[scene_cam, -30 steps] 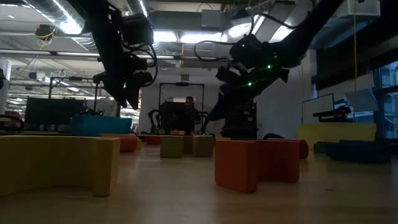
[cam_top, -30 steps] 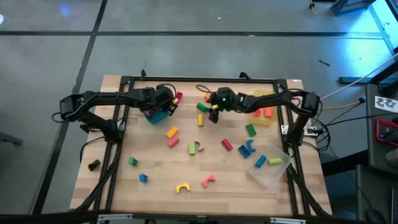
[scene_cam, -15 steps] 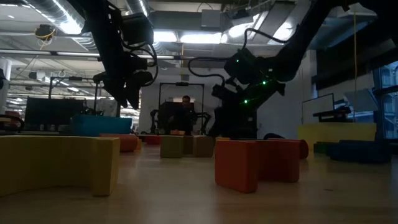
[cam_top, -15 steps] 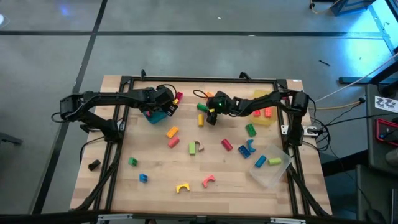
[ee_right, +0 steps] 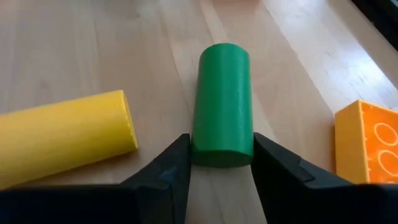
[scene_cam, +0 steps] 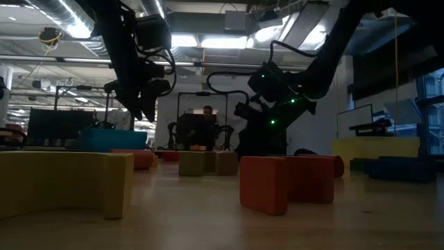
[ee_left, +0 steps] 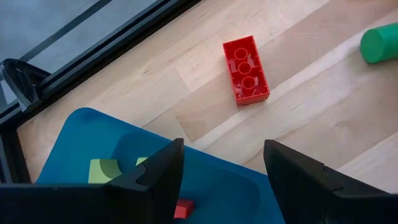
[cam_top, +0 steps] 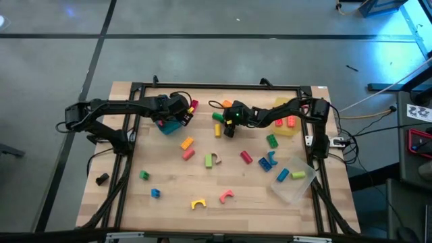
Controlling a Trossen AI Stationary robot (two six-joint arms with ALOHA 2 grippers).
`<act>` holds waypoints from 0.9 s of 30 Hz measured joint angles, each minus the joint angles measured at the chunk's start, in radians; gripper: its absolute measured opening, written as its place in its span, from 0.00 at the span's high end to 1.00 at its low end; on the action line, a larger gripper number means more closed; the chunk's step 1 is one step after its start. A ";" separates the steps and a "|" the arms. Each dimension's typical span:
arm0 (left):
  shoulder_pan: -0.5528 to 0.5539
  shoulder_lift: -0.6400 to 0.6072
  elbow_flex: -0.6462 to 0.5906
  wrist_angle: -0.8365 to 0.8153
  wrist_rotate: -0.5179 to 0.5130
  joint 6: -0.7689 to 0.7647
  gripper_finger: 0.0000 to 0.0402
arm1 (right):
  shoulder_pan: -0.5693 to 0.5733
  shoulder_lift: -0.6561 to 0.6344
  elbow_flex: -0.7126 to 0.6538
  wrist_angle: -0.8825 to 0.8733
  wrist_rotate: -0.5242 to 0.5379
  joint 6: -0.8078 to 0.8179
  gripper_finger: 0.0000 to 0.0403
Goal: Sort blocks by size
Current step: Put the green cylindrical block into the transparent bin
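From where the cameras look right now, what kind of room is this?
Probably a robotics lab or workshop. A wooden table on a bare grey floor carries two dark arms and scattered toy blocks. Behind it are ceiling strip lights, monitors and a seated person.

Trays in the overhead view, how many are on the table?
3: a teal plastic tray far side, left of centre; a yellow plastic tray far right; a clear plastic tray lower right. None seems hidden.
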 joint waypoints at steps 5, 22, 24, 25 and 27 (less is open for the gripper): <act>0.000 0.000 0.000 0.001 0.000 0.001 0.49 | 0.000 -0.007 0.000 -0.005 0.000 0.000 0.64; 0.000 0.000 0.000 0.072 0.001 0.024 0.49 | 0.113 -0.591 0.000 -0.879 -0.019 0.135 0.65; 0.000 0.000 0.000 0.097 0.008 0.038 0.49 | 0.158 -0.669 0.000 -0.975 -0.041 0.207 0.65; 0.000 0.000 0.000 0.112 0.014 0.042 0.49 | 0.182 -0.705 0.000 -1.014 -0.054 0.253 0.65; 0.000 0.000 0.000 0.155 0.027 0.063 0.49 | 0.232 -0.776 0.000 -1.077 -0.082 0.344 0.65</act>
